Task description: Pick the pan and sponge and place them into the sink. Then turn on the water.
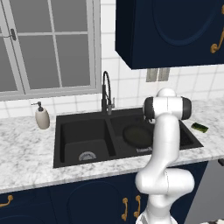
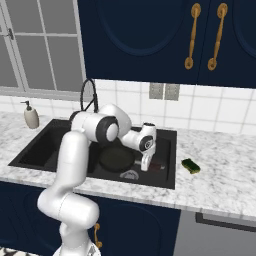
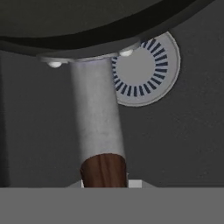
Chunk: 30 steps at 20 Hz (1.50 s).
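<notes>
pan point(image 2: 116, 158) sat low in the right basin of the black double sink point(image 1: 61, 144), its dark bowl beside the silver drain point(image 3: 146, 70) and its reddish-brown handle point(image 3: 104, 170) running back toward the arm. seen from the hand, the handle rose straight from between the finger tips, and the gripper point(image 2: 145, 166) appeared clamped on it, jaws drawn nearly together around the wood. whether the pan's base was touching the basin floor could not be told.

the step in hand looked to be the setting down of the pan, first of the two items. the next move would call for letting the handle go and lifting clear of the basin wall, then swinging right for the sponge point(image 2: 190, 166), which lay untouched on the counter point(image 2: 220, 175) just beyond the sink's right rim. the tap was not yet running: no stream fell from the black gooseneck faucet point(image 1: 106, 94) behind the divider.

the worktop was pale speckled marble over navy cabinets with brass pulls. a cream soap dispenser point(image 1: 42, 116) stood left of the sink under a grey-framed window point(image 1: 48, 46), with white tile and an outlet plate point(image 2: 164, 91) on the wall behind.
</notes>
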Tool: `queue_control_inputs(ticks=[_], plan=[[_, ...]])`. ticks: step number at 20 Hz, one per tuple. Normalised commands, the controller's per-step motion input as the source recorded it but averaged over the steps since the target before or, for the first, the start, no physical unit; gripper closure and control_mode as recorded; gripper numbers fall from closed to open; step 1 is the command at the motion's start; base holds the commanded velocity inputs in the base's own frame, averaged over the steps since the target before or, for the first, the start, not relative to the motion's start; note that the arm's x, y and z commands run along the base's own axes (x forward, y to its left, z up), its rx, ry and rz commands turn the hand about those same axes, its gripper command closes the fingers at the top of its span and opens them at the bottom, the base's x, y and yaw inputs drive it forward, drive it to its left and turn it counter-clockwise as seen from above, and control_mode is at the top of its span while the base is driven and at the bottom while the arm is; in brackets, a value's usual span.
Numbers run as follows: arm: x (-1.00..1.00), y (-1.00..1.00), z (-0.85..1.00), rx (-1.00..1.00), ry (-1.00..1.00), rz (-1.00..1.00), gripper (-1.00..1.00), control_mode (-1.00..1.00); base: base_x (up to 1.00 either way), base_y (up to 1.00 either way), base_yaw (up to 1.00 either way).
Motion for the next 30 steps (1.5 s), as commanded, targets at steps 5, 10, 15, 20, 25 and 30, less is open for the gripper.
queue_control_inputs(ticks=[5, 10, 15, 20, 25, 30], plan=[[0.16, 0.00, -0.41, 0.00, 0.00, 0.00, 1.00, -1.00, 0.00, 0.00, 0.00], [0.14, 0.00, -0.40, 0.00, 0.00, 0.00, 1.00, -1.00, 0.00, 0.00, 0.00], [0.15, 0.00, -0.39, 0.00, 0.00, 0.00, 1.00, -1.00, 0.00, 0.00, 0.00], [0.17, 0.00, -0.38, 0.00, 0.00, 0.00, 1.00, -1.00, 0.00, 0.00, 0.00], [0.19, 0.00, -0.34, 0.00, 0.00, 0.00, 1.00, -1.00, 0.00, 0.00, 0.00], [0.19, 0.00, -0.29, 0.00, 0.00, 0.00, 1.00, -1.00, 0.00, 0.00, 0.00]])
